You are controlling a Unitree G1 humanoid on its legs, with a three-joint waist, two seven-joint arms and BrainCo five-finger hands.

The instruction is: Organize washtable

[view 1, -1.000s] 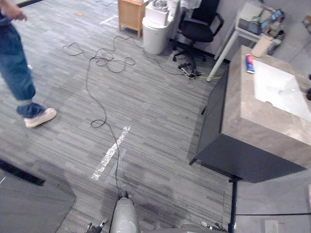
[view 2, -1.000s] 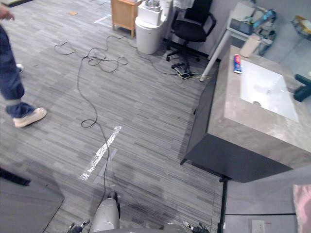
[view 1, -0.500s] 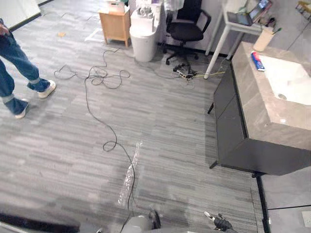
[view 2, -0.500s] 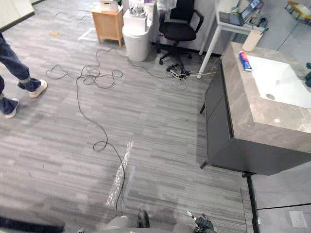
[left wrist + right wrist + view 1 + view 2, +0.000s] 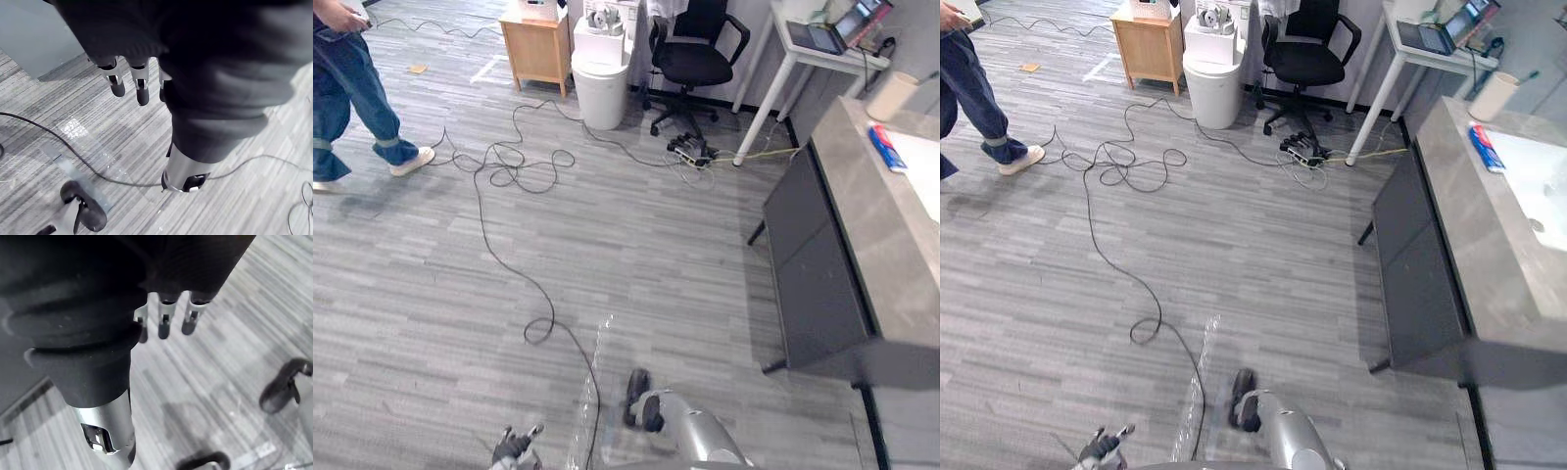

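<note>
The washtable [image 5: 876, 235] stands along the right edge: a grey stone top over a dark cabinet, with a white sink [image 5: 1549, 191] set into it. A red, white and blue tube [image 5: 885, 148] lies on the top by the sink's far corner. A beige cup [image 5: 895, 95] stands just beyond it. My left hand [image 5: 514, 451] hangs low at the bottom left, well away from the washtable, and its fingers [image 5: 139, 83] are straight and hold nothing. My right hand [image 5: 164, 318] hangs over the floor with relaxed, empty fingers.
A person [image 5: 352, 88] in jeans walks at the far left. Black cables [image 5: 509, 166] loop over the grey floor. A white bin [image 5: 602, 83], a wooden cabinet [image 5: 533, 44], an office chair [image 5: 695, 59] and a white desk [image 5: 822, 44] line the far side.
The camera has swung, so the washtable now sits further toward the right edge. The person has stepped away to the far left. My left hand has come further into the eye views.
</note>
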